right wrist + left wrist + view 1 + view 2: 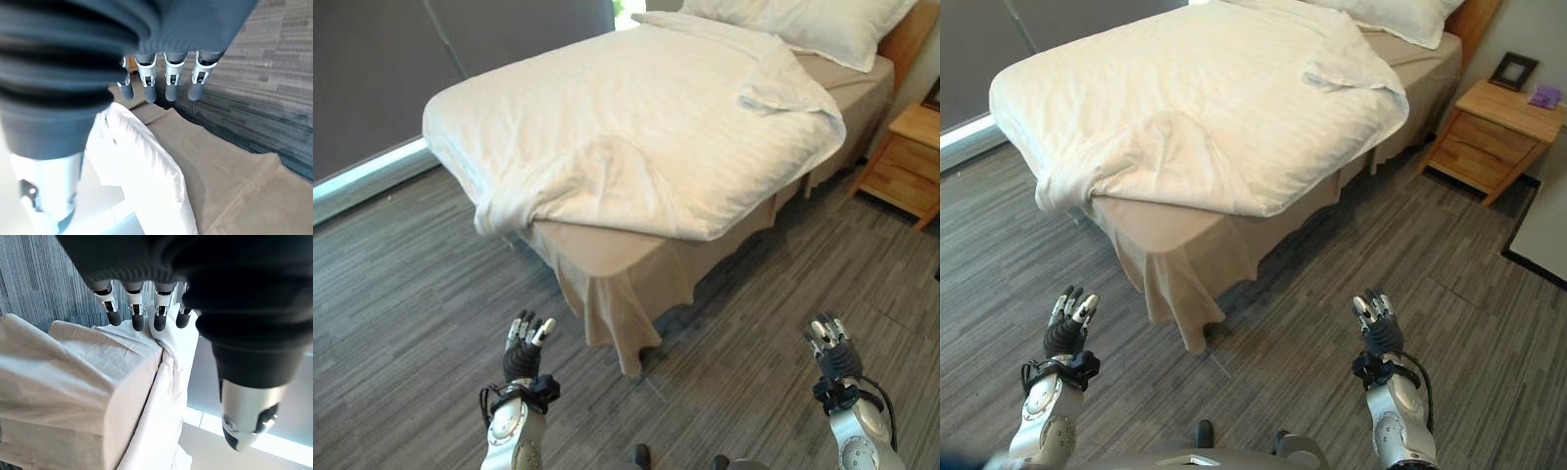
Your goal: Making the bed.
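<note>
Duvet (636,137) lies skewed on the bed (607,259), near corner rucked up. My left hand (527,351) and right hand (832,350) hang empty over the floor, fingers straight. Grabbing the sheet too would drag both.

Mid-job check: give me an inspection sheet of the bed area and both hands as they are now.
Surface: grey wood-look floor, bed standing on it.
Job's things: white duvet lies askew and rumpled, tan bed skirt bared at the near corner; pillow at the head.
Clutter: picture frame and a small purple item on the wooden nightstand.
Hands: left hand and right hand open, held over the floor, apart from the bed.
Cables: black ones looping at both wrists.
Surroundings: grey curtain beyond the bed.
</note>
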{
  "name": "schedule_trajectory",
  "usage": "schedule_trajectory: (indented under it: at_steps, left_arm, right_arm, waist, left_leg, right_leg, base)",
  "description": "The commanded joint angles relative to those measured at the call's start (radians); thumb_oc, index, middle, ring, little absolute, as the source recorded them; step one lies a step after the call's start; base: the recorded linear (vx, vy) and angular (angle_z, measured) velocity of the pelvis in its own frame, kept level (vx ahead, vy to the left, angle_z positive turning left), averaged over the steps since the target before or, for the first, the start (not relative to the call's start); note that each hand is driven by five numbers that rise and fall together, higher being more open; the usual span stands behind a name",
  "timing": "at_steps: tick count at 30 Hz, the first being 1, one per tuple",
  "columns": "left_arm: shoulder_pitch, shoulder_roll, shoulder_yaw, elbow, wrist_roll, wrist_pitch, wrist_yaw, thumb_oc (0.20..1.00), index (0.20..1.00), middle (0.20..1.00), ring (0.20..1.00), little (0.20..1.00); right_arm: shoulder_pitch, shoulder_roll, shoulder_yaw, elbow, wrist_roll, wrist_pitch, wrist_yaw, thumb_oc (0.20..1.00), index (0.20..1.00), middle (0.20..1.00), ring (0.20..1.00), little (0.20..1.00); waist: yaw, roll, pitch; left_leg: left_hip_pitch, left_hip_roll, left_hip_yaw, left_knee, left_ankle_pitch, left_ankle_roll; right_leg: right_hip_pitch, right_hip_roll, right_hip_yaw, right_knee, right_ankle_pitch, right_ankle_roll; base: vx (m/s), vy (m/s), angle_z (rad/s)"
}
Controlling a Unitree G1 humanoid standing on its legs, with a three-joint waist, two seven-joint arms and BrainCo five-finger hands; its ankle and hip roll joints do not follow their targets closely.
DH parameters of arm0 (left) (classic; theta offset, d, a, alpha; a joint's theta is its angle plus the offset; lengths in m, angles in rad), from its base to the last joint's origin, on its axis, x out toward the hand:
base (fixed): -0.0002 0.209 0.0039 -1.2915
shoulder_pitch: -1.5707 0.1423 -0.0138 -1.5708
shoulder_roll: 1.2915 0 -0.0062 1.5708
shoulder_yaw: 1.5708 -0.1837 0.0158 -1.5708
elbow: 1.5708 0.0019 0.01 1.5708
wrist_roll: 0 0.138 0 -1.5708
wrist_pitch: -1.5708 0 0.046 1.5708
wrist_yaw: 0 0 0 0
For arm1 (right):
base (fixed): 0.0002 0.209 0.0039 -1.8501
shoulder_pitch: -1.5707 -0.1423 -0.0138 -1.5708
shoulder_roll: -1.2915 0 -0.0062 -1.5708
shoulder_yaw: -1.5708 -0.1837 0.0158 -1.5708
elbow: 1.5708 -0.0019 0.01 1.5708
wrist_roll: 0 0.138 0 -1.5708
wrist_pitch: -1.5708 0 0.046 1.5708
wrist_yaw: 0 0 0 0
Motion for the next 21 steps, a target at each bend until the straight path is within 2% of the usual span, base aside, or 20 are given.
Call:
schedule_trajectory:
  at_steps: [1,3,4,5,6,7,8,9,11,12,13,14,16,17,18,19,20,21]
  left_arm:
    - [-0.062,0.067,0.027,-0.051,-0.004,-0.035,-0.008,1.0,1.0,1.0,1.0,1.0]
    - [-0.07,0.079,0.026,-0.055,0.01,-0.036,-0.004,1.0,1.0,1.0,1.0,1.0]
    - [-0.08,0.08,0.027,-0.056,0.009,-0.044,-0.001,1.0,1.0,1.0,1.0,1.0]
    - [-0.085,0.074,0.026,-0.061,-0.003,-0.047,-0.004,1.0,1.0,1.0,1.0,1.0]
    - [-0.088,0.073,0.022,-0.061,-0.005,-0.046,-0.009,1.0,1.0,1.0,1.0,1.0]
    - [-0.093,0.071,0.009,-0.059,-0.008,-0.048,-0.016,1.0,1.0,1.0,1.0,1.0]
    - [-0.1,0.068,-0.001,-0.055,-0.006,-0.049,-0.021,1.0,1.0,1.0,1.0,1.0]
    - [-0.107,0.068,-0.009,-0.062,-0.004,-0.049,-0.026,1.0,1.0,1.0,1.0,1.0]
    - [-0.116,0.067,-0.027,-0.07,-0.004,-0.048,-0.034,1.0,1.0,1.0,1.0,1.0]
    - [-0.115,0.066,-0.027,-0.069,-0.004,-0.048,-0.034,1.0,1.0,1.0,1.0,1.0]
    - [-0.125,0.062,-0.037,-0.073,-0.017,-0.047,-0.034,1.0,1.0,1.0,1.0,1.0]
    - [-0.161,0.048,-0.077,-0.089,-0.063,-0.055,-0.041,1.0,1.0,1.0,1.0,1.0]
    - [-0.165,0.041,-0.084,-0.082,-0.049,-0.048,-0.046,1.0,1.0,1.0,1.0,1.0]
    - [-0.169,0.027,-0.091,-0.095,-0.053,-0.057,-0.033,1.0,1.0,1.0,1.0,1.0]
    - [-0.179,0.015,-0.1,-0.109,-0.086,-0.063,-0.035,1.0,1.0,1.0,1.0,1.0]
    - [-0.185,0.011,-0.106,-0.115,-0.102,-0.061,-0.037,1.0,1.0,1.0,1.0,1.0]
    - [-0.193,0.014,-0.115,-0.124,-0.102,-0.064,-0.031,1.0,1.0,1.0,1.0,1.0]
    - [-0.194,0.014,-0.116,-0.124,-0.101,-0.064,-0.031,1.0,1.0,1.0,1.0,1.0]
  right_arm:
    - [-0.031,0.011,-0.012,-0.028,0.028,-0.053,-0.007,1.0,1.0,1.0,1.0,1.0]
    - [-0.023,0.023,-0.014,-0.034,0.016,-0.054,0.001,1.0,1.0,1.0,1.0,1.0]
    - [-0.024,0.021,-0.005,-0.037,-0.012,-0.062,0.011,1.0,1.0,1.0,1.0,1.0]
    - [-0.025,0.018,0.001,-0.035,-0.031,-0.062,0.018,1.0,1.0,1.0,1.0,1.0]
    - [-0.024,0.012,0.004,-0.034,-0.042,-0.062,0.023,1.0,1.0,1.0,1.0,1.0]
    - [-0.021,0.003,0.003,-0.033,-0.049,-0.06,0.026,1.0,1.0,1.0,1.0,1.0]
    - [-0.016,-0.001,0.001,-0.028,-0.04,-0.058,0.032,1.0,1.0,1.0,1.0,1.0]
    - [-0.01,-0.002,-0.001,-0.028,-0.027,-0.058,0.035,1.0,1.0,1.0,1.0,1.0]
    - [0.007,-0.003,-0.005,-0.025,0.001,-0.061,0.041,1.0,1.0,1.0,1.0,1.0]
    - [0.008,-0.004,-0.005,-0.024,0.002,-0.062,0.042,1.0,1.0,1.0,1.0,1.0]
    - [0.019,-0.004,-0.003,-0.027,0.018,-0.063,0.044,1.0,1.0,1.0,1.0,1.0]
    - [0.039,-0.004,0.002,-0.025,0.057,-0.059,0.039,1.0,1.0,1.0,1.0,1.0]
    - [0.033,-0.002,0.002,0.002,0.083,-0.061,0.046,1.0,1.0,1.0,1.0,1.0]
    - [0.022,-0.004,0.0,0.008,0.146,-0.075,0.027,1.0,1.0,1.0,1.0,1.0]
    - [0.011,0.001,-0.004,0.015,0.183,-0.086,0.027,1.0,1.0,1.0,1.0,1.0]
    - [0.001,-0.006,-0.006,0.023,0.179,-0.083,0.028,1.0,1.0,1.0,1.0,1.0]
    - [-0.009,-0.019,-0.006,0.027,0.167,-0.083,0.017,1.0,1.0,1.0,1.0,1.0]
    - [-0.01,-0.018,-0.006,0.028,0.166,-0.083,0.017,1.0,1.0,1.0,1.0,1.0]
  waist:
    - [0.012,-0.051,0.045]
    - [0.007,-0.045,0.053]
    - [0.003,-0.029,0.073]
    - [-0.002,-0.015,0.078]
    - [-0.009,-0.008,0.083]
    - [-0.027,-0.004,0.089]
    - [-0.042,-0.006,0.085]
    - [-0.05,-0.013,0.079]
    - [-0.072,-0.03,0.078]
    - [-0.077,-0.022,0.081]
    - [-0.086,-0.038,0.075]
    - [-0.108,-0.051,0.065]
    - [-0.113,-0.05,0.049]
    - [-0.108,-0.052,0.038]
    - [-0.102,-0.064,0.044]
    - [-0.093,-0.072,0.051]
    - [-0.089,-0.084,0.057]
    - [-0.087,-0.083,0.059]
  left_leg:
    - [0.034,-0.004,0.044,0.038,-0.046,-0.042]
    - [0.046,-0.029,0.022,0.043,-0.059,-0.014]
    - [0.07,-0.048,0.018,0.046,-0.069,0.015]
    - [0.083,-0.05,0.021,0.04,-0.072,0.026]
    - [0.092,-0.047,0.013,0.035,-0.072,0.027]
    - [0.112,-0.044,-0.004,0.02,-0.072,0.025]
    - [0.129,-0.045,-0.016,0.008,-0.078,0.019]
    - [0.138,-0.054,-0.023,0.0,-0.08,0.013]
    - [0.168,-0.074,-0.053,-0.002,-0.098,0.006]
    - [0.174,-0.064,-0.058,-0.002,-0.103,0.004]
    - [0.184,-0.078,-0.073,-0.002,-0.112,0.0]
    - [0.201,-0.068,-0.104,-0.002,-0.122,-0.02]
    - [0.204,-0.058,-0.105,0.018,-0.118,-0.035]
    - [0.148,-0.053,-0.073,0.18,-0.084,-0.079]
    - [0.1,-0.057,-0.053,0.281,-0.056,-0.11]
    - [0.055,-0.047,-0.035,0.338,-0.049,-0.124]
    - [0.021,-0.018,0.002,0.354,-0.041,-0.125]
    - [0.021,-0.016,0.003,0.36,-0.045,-0.125]
  right_leg:
    - [0.105,-0.141,-0.067,-0.13,0.148,0.149]
    - [0.036,-0.18,-0.037,0.045,0.204,0.153]
    - [-0.024,-0.219,-0.034,0.21,0.315,0.15]
    - [-0.061,-0.223,-0.03,0.285,0.327,0.148]
    - [-0.096,-0.202,-0.012,0.322,0.309,0.147]
    - [-0.147,-0.142,0.02,0.359,0.259,0.143]
    - [-0.182,-0.091,0.025,0.309,0.214,0.137]
    - [-0.202,-0.061,0.007,0.233,0.206,0.133]
    - [-0.227,-0.003,-0.012,0.093,0.21,0.128]
    - [-0.212,0.004,-0.021,0.08,0.211,0.126]
    - [-0.21,0.026,-0.021,0.009,0.216,0.126]
    - [-0.154,0.051,0.028,-0.065,0.206,0.104]
    - [-0.113,0.062,0.03,-0.097,0.19,0.093]
    - [-0.035,0.065,0.003,-0.162,0.185,0.069]
    - [-0.003,0.055,-0.001,-0.185,0.19,0.064]
    - [0.028,0.051,-0.005,-0.211,0.188,0.06]
    - [0.049,0.039,-0.013,-0.22,0.179,0.056]
    - [0.05,0.041,-0.012,-0.22,0.179,0.056]
  base:
    - [0.03,0.149,0.32]
    - [0.05,0.271,0.26]
    - [0.08,0.399,0.14]
    - [0.1,0.357,0.18]
    - [0.11,0.174,0.1]
    - [0.18,0.073,0.03]
    - [0.24,0.031,0.16]
    - [0.29,-0.013,0.35]
    - [0.26,-0.037,0.26]
    - [0.23,-0.041,0.23]
    - [0.31,-0.118,0.52]
    - [0.3,-0.114,0.83]
    - [0.32,-0.143,1.28]
    - [0.38,-0.181,0.9]
    - [0.29,-0.158,0.4]
    - [0.16,-0.108,0.17]
    - [0.08,-0.062,0.28]
    - [0.1,-0.032,0.28]
